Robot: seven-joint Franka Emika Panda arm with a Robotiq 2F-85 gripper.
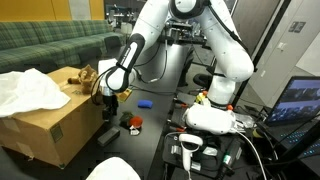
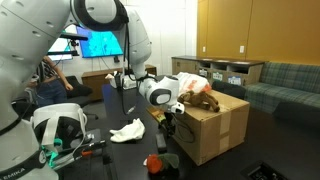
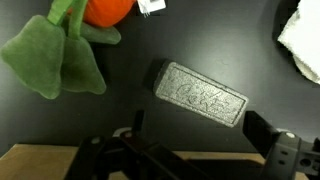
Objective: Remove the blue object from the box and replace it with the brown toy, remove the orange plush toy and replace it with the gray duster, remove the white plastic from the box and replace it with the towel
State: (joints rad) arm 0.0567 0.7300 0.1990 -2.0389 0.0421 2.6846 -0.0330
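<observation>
Dark tabletop (image 3: 250, 40), gray duster (image 3: 200, 95) beneath end effector (image 3: 195, 160)

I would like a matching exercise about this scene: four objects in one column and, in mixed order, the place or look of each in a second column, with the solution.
Objects:
1. blue object
2. brown toy
3. gray duster
4. orange plush toy

Descriptions:
A. on the table, with green leaves attached
B. at the top of the box
C. flat on the table, between box and robot base
D. oblong, on the table, central in the wrist view

Pairs: 1-C, 2-B, 3-D, 4-A.
</observation>
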